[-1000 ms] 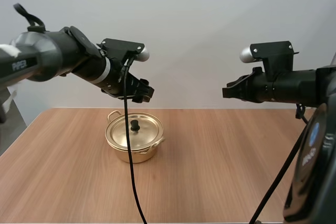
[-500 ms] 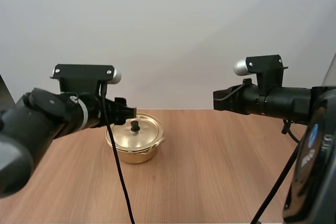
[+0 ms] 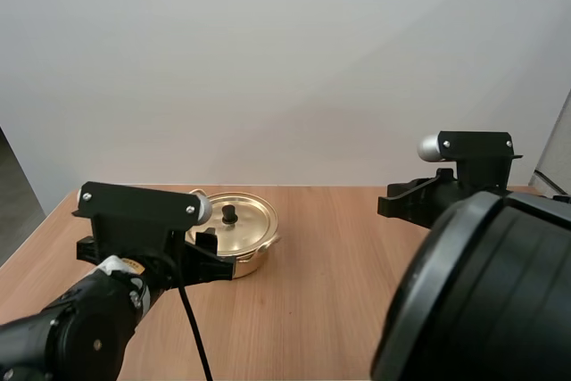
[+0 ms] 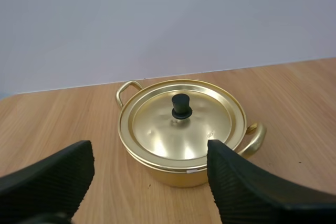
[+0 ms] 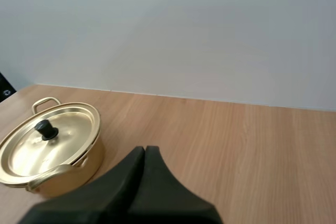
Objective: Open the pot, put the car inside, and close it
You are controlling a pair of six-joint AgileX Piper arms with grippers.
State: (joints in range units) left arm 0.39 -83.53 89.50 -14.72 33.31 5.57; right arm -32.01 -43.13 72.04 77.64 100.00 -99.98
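The pot point(image 3: 248, 260) stands on the desk point(image 3: 348, 247), on your left side, and its lid point(image 3: 243, 223) sits closed on it with the black knob point(image 4: 181, 106) upright in the middle; so the step in hand is the first one, the opening, and it is not yet begun. Your left gripper point(image 4: 148, 148) is well above the desk and near the pot, on the side toward you; its fingers point(image 4: 233, 184) stand wide apart and hold nothing, and the pot lies ahead of them, not between them. Your right gripper point(image 5: 144, 153) hangs above the desk well apart from the pot, with its fingers pressed together into one wedge, also holding nothing.

I judge that the left arm is the one to take the lid. The next move calls for bringing the fingers over the knob and centring it between them, then lowering and closing on it; the knob is small and smooth, so a closing that is off centre could slip or push the light pot aside. Putting the car inside and closing come only after the lid is off.
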